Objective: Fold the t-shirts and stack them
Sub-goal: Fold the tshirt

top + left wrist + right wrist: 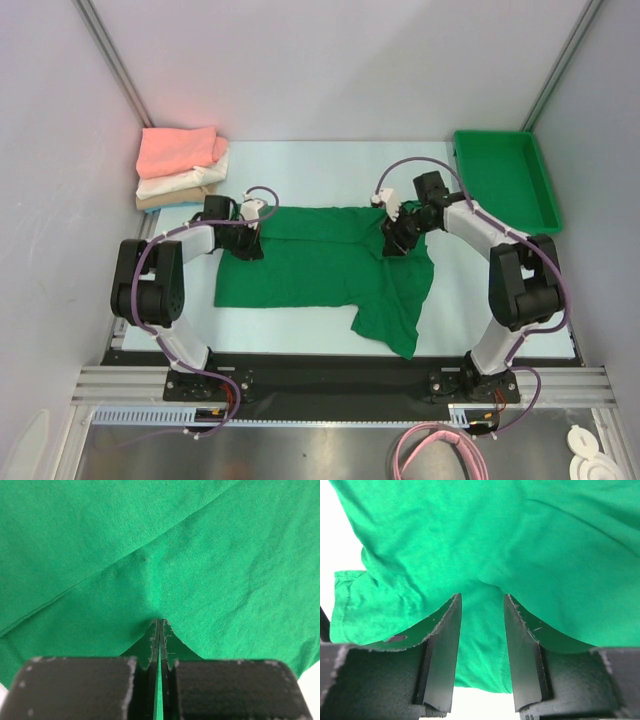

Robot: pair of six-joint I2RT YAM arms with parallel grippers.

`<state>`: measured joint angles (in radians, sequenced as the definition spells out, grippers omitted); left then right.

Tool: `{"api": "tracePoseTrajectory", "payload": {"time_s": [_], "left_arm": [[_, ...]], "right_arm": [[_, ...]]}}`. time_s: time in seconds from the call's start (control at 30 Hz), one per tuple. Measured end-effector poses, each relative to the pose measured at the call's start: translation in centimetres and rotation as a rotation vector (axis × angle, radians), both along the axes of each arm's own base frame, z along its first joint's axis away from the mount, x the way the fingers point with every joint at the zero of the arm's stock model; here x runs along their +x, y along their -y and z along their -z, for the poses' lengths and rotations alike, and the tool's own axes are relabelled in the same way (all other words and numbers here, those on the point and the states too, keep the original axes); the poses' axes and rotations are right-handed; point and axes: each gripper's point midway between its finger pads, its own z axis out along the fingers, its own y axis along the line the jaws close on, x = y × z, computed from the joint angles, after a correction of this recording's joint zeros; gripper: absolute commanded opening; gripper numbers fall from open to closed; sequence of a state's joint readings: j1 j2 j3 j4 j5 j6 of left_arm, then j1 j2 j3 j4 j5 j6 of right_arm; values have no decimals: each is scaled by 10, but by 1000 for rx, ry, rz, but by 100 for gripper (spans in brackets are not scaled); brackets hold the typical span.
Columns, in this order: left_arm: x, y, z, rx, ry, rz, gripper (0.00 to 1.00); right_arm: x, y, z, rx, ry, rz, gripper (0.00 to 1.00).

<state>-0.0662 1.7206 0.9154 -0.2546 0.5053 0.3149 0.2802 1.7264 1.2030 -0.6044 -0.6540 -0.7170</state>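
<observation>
top view: the green t-shirt (320,270) lies spread at centre, with folded shirts (180,170) stacked at 10 o'clock

left wrist: the left gripper (159,622) is clamped tight on a pinch of green cloth

right wrist: the right gripper (481,596) stands part open, gripping nothing, green cloth showing in the gap

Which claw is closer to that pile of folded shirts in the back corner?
The left gripper, pinching the green t-shirt close by the folded stack. The right gripper is at the shirt's opposite side, much farther away.
</observation>
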Motion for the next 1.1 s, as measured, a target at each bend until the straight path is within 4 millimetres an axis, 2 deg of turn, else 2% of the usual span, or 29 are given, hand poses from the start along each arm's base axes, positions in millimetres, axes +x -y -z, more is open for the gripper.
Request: {"api": "tracePoseTrajectory", "payload": {"time_s": [0.13,0.23,0.33,0.43,0.63,0.77,0.87,1.1], "left_arm": [[1,-3,-1,15,-7,-7,0],[10,-6,-6,38,-1,-14,1],[34,-9,-17,53,18,-25,0],[67,-12,-26,70,50,-42,0],[117,-23,-19,111,16,-84,0],[128,-28,-5,138,-34,-100,1],[133,-31,-5,150,-64,-112,0],[150,-33,-3,171,-122,-129,0]], "right_arm": [[21,21,-6,23,26,82,44],[39,40,-6,15,59,156,43],[57,56,1,-5,76,220,42],[70,65,12,-23,77,258,42],[102,73,31,-54,73,309,42],[129,80,44,-81,76,352,41],[147,87,50,-99,82,390,41],[174,103,55,-134,79,462,41]]}}
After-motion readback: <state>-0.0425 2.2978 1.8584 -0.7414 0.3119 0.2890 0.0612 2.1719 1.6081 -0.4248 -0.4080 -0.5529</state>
